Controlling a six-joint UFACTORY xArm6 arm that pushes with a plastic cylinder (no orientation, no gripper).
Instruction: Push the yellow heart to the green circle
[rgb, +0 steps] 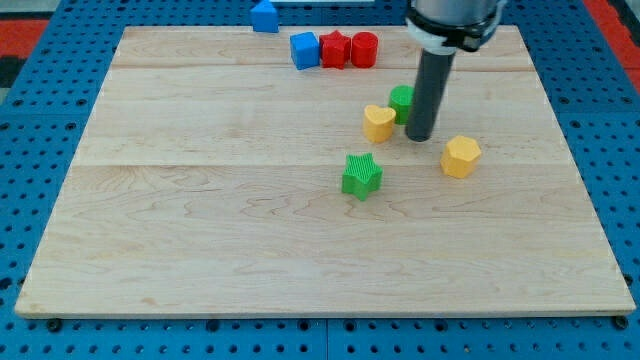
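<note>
Now my tip, the lower end of the straight dark rod, rests on the pale wooden board in its upper right part. It is a plain rod end with no jaws, so it opens on nothing and has hold of nothing; it can only push.

The small yellow heart-shaped block lies just beside the tip, on the view's left of it, with a narrow strip of bare wood between the two. The small green round block stands just above and to the right of the yellow heart, close against it; whether they touch I cannot tell. The rod covers the green round block's right edge, so the tip sits just below and to the right of that block.

A yellow hexagonal block lies to the view's right of the tip, a little lower and apart from it. A green star-shaped block lies below the yellow heart, apart from it.

Near the view's top, a blue cube, a red star-shaped block and a red cylinder stand in a row, close together. Another blue block sits at the board's top edge, left of that row; its shape is unclear.
</note>
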